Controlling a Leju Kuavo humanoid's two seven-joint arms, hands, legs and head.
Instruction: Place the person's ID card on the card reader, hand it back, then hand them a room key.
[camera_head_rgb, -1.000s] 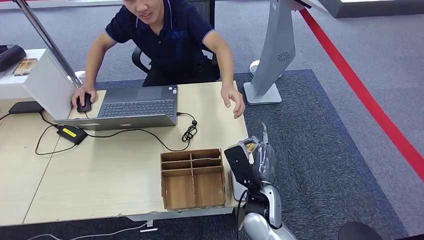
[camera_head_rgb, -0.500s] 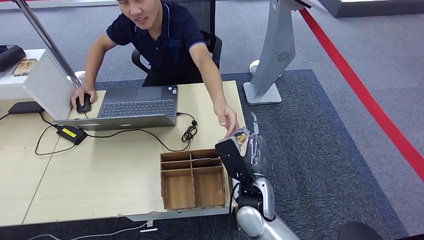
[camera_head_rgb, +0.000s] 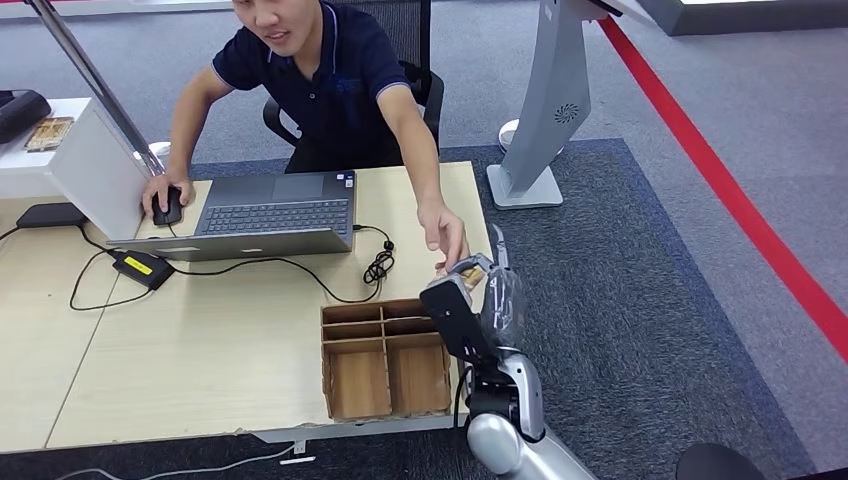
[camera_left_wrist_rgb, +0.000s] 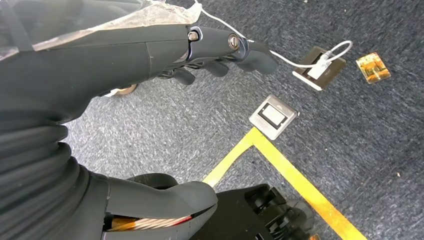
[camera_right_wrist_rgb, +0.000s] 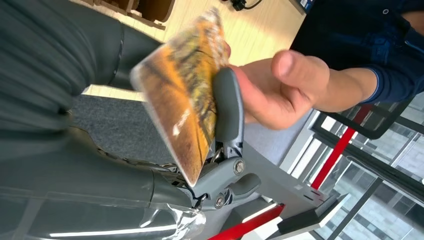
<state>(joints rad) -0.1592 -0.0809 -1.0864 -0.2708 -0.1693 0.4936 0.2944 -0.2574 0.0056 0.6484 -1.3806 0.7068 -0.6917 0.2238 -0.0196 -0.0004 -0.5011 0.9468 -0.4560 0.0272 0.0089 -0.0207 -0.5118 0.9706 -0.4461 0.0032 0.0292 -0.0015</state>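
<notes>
Right robot hand (camera_right_wrist_rgb: 220, 130) grips an orange, mottled card (camera_right_wrist_rgb: 182, 100) at frame centre; person's hand (camera_right_wrist_rgb: 272, 90) touches it. Left robot hand (camera_left_wrist_rgb: 200, 47) hangs empty, fingers loosely curled.

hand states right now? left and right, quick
Left hand: holds nothing, fingers loosely apart, hanging over the carpet.
Right hand: holding an orange card; the person's hand is at the card.

The floor (camera_head_rgb: 650, 330) was dark blue-grey carpet with a red stripe (camera_head_rgb: 730, 190) across it. A light wooden desk (camera_head_rgb: 200, 350) stood on it, and behind the desk a black office chair (camera_head_rgb: 425, 75).
</notes>
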